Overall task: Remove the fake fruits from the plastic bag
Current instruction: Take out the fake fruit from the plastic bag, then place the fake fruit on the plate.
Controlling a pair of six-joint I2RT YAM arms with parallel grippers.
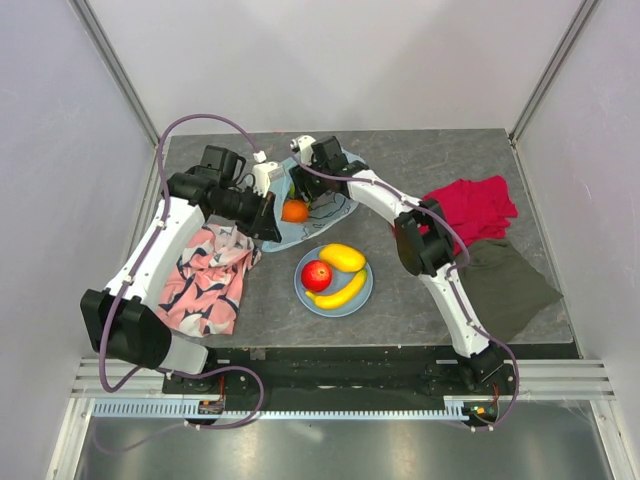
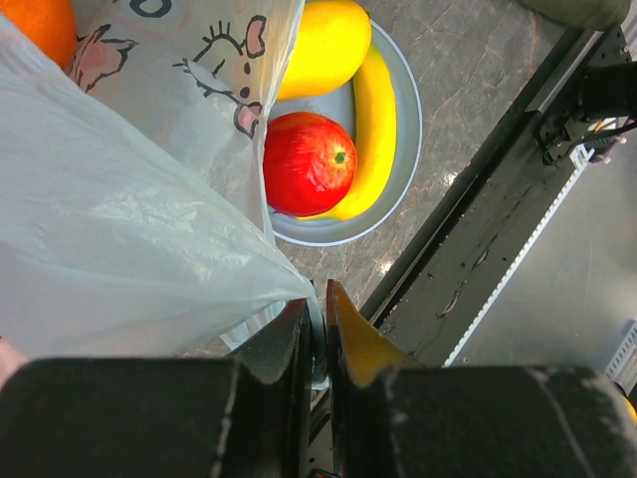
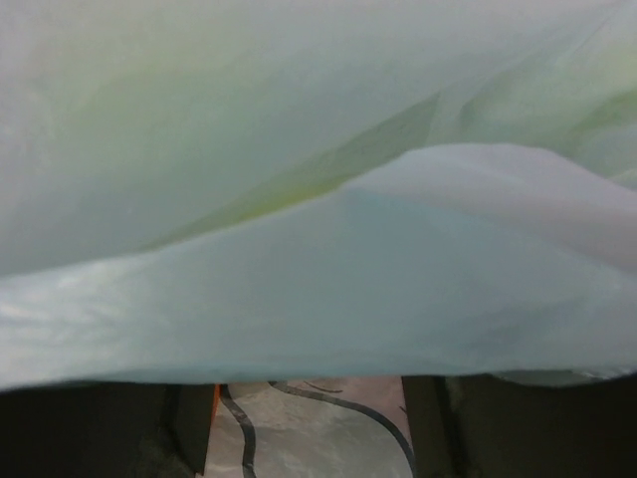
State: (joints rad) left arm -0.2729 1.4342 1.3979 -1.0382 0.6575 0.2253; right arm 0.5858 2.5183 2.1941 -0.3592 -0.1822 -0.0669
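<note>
1. Left wrist cam: left claw [image 2: 317, 334] pinched tight, no gap between jaws, a fold of the plastic bag [image 2: 129, 229] nipped at the tips.
2. Bag film is thin, translucent pale blue and crinkly, w/ cartoon animal print near its upper edge.
3. Right wrist cam: almost all bag film, milky w/ a green tint behind. Right claw's fingers [image 3: 100, 433] show as dark blocks standing apart at 6 o'clock, tips buried under film. Can't tell if they grip anything.
4. Top cam: right claw [image 1: 318, 185] sits down in the bag at its 12 o'clock side, left claw at its 9 o'clock edge.
5. Orange [image 1: 294, 210], round and bright, lies in the bag's folds just beside the left claw.
6. Plate [image 1: 366, 292], round, light blue, at 6 o'clock of the bag. On it: glossy red apple [image 1: 317, 275], curved banana [image 1: 342, 292], smooth yellow oval fruit [image 1: 343, 257].
7. Pink patterned cloth [image 1: 210, 275] at 9 o'clock of plate, red cloth [image 1: 470, 205] at 2 o'clock, both rumpled on grey stone-look table [image 1: 440, 160].
</note>
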